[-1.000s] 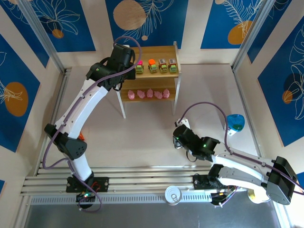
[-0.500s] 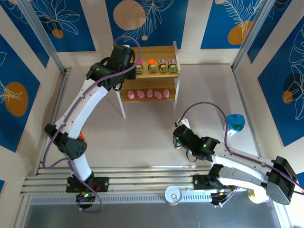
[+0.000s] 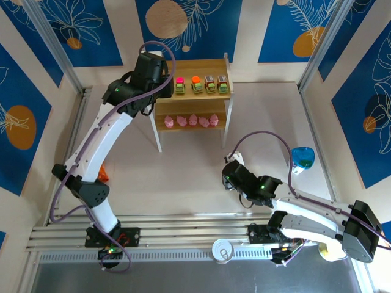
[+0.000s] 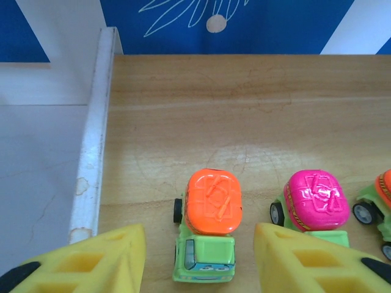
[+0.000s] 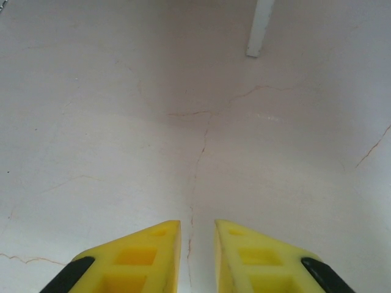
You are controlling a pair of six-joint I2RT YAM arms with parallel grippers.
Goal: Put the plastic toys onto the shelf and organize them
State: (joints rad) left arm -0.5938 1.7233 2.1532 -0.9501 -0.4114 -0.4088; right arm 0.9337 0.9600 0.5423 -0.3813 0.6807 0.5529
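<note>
Left wrist view: the left gripper (image 4: pixel 200 259) has its yellow fingers (image 4: pixel 91 262) spread wide, one on each side of an orange-topped green car (image 4: pixel 209 229), with a gap to the car on both sides. This car stands on the top board of the shelf (image 4: pixel 244 110), near the white side frame (image 4: pixel 91 152). A magenta-topped car (image 4: pixel 313 204) stands just beside it on the right.

Top external view: the row on the top board continues with a second orange-topped car (image 3: pixel 196 84) and two grey-brown-topped cars (image 3: pixel 209 84). Five pink figures (image 3: pixel 193 121) stand in a line on the lower board. The right gripper (image 3: pixel 227 173) sits over the bare table (image 3: pixel 183 177), well apart from the shelf. Its fingers are parted by a narrow gap and hold nothing. A blue bowl (image 3: pixel 302 157) lies to its right.
</note>
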